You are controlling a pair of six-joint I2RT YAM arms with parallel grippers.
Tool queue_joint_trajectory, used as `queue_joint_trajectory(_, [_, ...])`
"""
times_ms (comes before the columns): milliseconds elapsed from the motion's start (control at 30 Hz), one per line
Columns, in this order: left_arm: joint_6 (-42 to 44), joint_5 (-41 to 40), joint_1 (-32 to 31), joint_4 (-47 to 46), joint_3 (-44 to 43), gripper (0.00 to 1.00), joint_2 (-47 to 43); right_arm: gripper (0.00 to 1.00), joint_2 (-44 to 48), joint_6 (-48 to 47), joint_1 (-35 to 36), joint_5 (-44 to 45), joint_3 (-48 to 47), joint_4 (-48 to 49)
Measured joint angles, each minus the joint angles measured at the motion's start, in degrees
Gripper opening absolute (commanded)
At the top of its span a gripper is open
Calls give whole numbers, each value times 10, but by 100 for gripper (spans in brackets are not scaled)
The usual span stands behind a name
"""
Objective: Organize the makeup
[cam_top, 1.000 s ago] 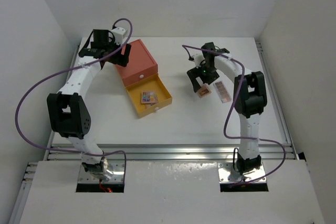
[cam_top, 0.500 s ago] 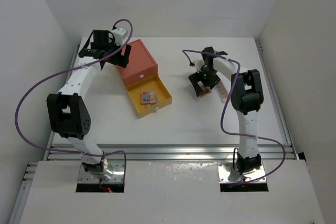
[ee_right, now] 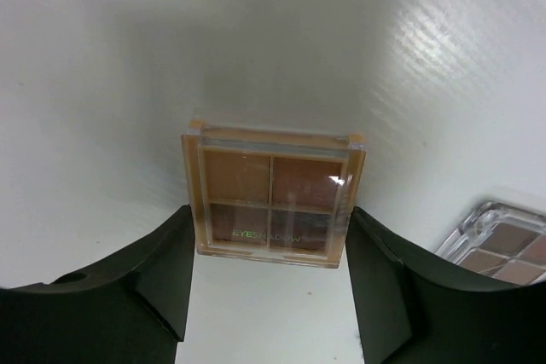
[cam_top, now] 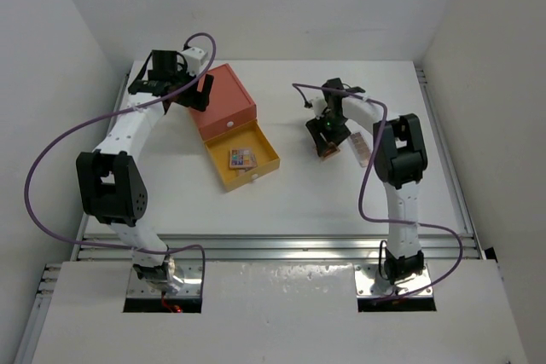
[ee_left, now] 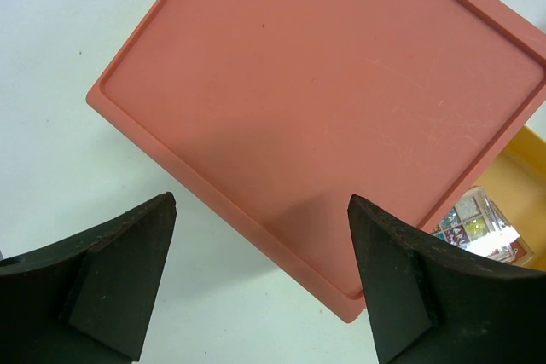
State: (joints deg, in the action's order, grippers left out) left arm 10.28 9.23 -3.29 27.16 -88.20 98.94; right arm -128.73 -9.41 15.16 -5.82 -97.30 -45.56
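A brown four-pan eyeshadow palette (ee_right: 271,198) lies on the white table, also in the top view (cam_top: 328,150). My right gripper (ee_right: 271,215) (cam_top: 327,135) is down over it, one finger against each side of its near end. A second palette (ee_right: 503,249) (cam_top: 362,149) with pinkish-brown pans lies just right of it. A multicoloured palette (cam_top: 241,158) (ee_left: 473,221) sits in the open yellow drawer (cam_top: 266,153). My left gripper (ee_left: 263,210) (cam_top: 193,91) is open and empty above the orange box's back left corner. No black brushes or pencils show.
The orange drawer box (cam_top: 223,100) (ee_left: 341,91) stands at the back left of the table, its yellow drawer pulled out toward the front. White walls close in on the left, back and right.
My right gripper has moved down onto the brown palette, which now sits between its fingers. The left arm has not moved.
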Motion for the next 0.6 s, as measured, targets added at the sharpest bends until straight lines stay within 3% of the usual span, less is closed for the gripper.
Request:
queue_joint_trajectory(300, [0,0,0,0,0,88,0,15,82,65,33,20,41,27])
queue_joint_trajectory(600, [0,0,0,0,0,88,0,10,196,161,151,56,3,100])
